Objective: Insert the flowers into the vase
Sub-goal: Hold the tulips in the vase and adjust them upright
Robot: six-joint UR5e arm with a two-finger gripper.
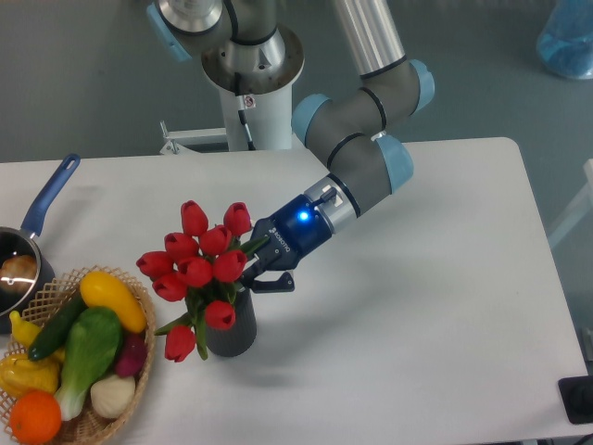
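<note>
My black two-finger gripper (252,271) pinches the green stems of the red tulip bunch (199,269), already seated in the small dark grey ribbed vase (233,329); only letting go seems left.

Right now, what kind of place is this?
Probably a robotics lab demo bench: a pedestal-mounted arm at a white table, with staged props, namely tulips, a vase and a wicker basket.

White table (445,306), grey floor (83,83)
</note>
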